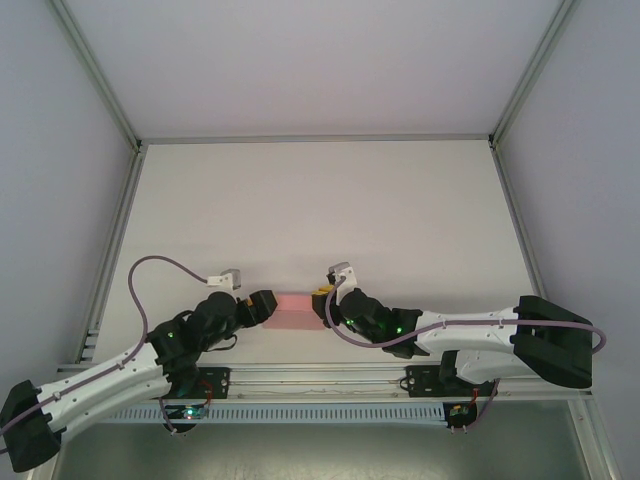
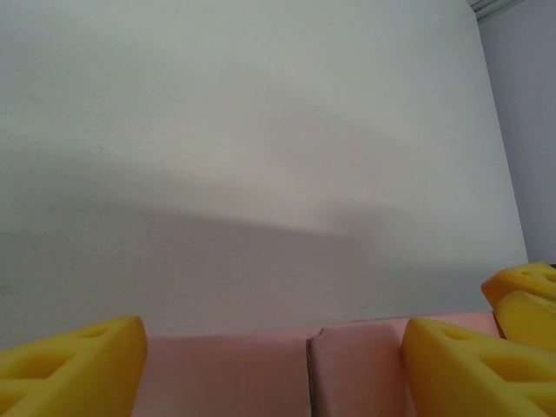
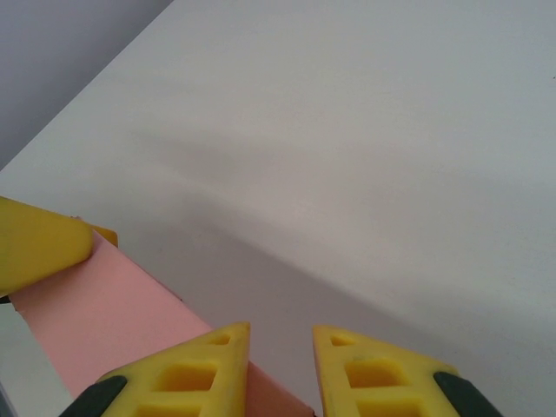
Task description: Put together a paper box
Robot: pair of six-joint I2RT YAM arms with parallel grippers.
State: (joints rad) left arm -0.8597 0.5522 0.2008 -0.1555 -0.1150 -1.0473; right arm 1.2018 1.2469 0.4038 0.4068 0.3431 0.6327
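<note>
Left wrist: spread left hand (image 2: 274, 352) closes on paper box (image 2: 221, 378).

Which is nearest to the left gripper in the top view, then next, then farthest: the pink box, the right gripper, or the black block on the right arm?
1. paper box, right against the left gripper.
2. right gripper, at the box's other end.
3. black block, far out on the right.
</note>
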